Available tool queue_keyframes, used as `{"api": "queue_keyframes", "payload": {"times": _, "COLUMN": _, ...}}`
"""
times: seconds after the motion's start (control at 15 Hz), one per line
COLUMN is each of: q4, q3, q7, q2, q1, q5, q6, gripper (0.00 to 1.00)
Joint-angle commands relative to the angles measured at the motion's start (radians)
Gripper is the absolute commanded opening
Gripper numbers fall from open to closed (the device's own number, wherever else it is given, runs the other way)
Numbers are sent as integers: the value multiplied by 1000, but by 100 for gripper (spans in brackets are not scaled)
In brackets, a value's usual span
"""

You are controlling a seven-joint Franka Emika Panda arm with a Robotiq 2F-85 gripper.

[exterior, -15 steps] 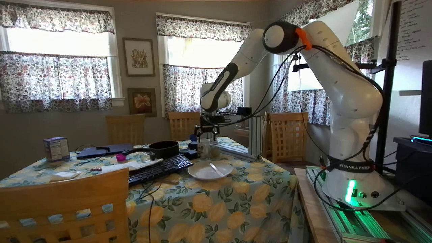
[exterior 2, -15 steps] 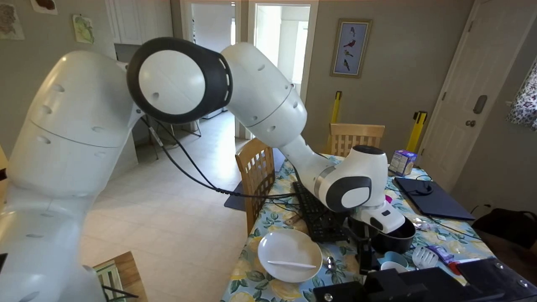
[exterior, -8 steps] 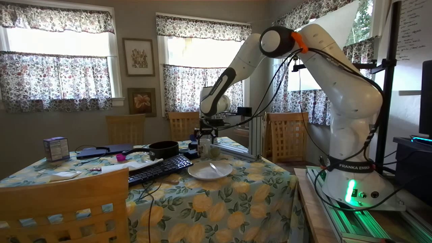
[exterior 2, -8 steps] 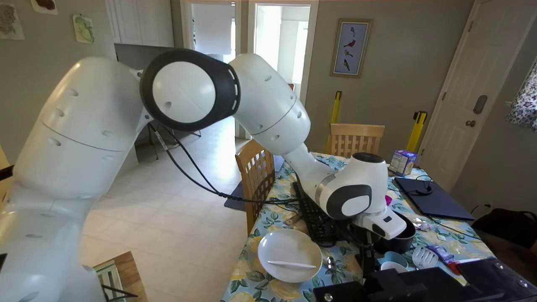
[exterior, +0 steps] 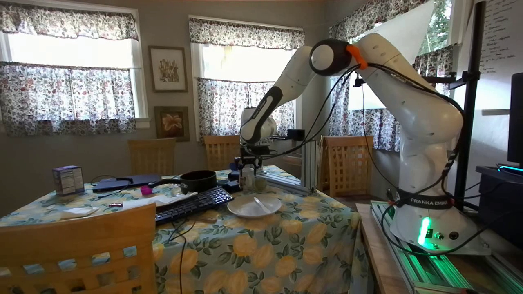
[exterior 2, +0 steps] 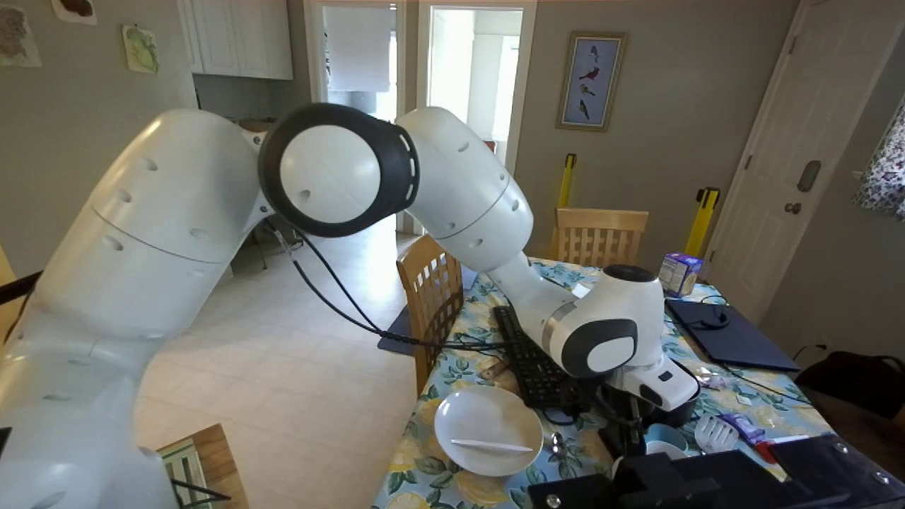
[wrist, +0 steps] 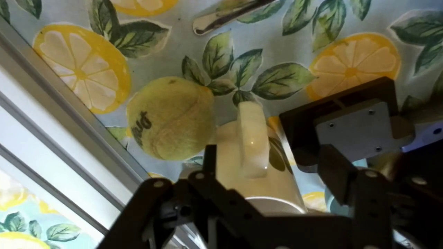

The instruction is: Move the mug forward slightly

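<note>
Mug [wrist: 258, 162] beside tennis ball [wrist: 171, 119]

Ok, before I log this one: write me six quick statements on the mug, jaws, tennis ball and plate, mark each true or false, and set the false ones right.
1) The mug shows its handle in the wrist view. True.
2) A tennis ball with dark writing on it shows in the wrist view. True.
3) The tennis ball is inside the mug. False: it lies beside the mug.
4) The jaws are pressed together. False: they stand open, with the mug showing in the gap between them.
5) In both exterior views, a white utensil lies on the round plate. True.
6) The plate is black. False: it is white.
</note>
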Motion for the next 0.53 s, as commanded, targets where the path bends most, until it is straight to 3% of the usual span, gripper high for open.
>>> {"api": "queue_keyframes", "payload": {"times": 0.0, "q4": 59, "q3": -7, "q7": -29, "q2": 47, "q1": -4, "q5": 46, "q6": 1, "gripper": 71}}
{"api": "queue_keyframes", "payload": {"times": 0.13, "q4": 73, "q3": -5, "q7": -33, "q2": 55, "q1": -8, "q5": 54, "q6": -9, "gripper": 67}}
{"api": "queue_keyframes", "payload": {"times": 0.33, "q4": 87, "q3": -9, "q7": -31, "q2": 66, "q1": -7, "q5": 55, "q6": -15, "gripper": 53}}
{"api": "queue_keyframes", "payload": {"times": 0.47, "q4": 90, "q3": -11, "q7": -31, "q2": 69, "q1": -8, "q5": 55, "q6": -20, "gripper": 51}}
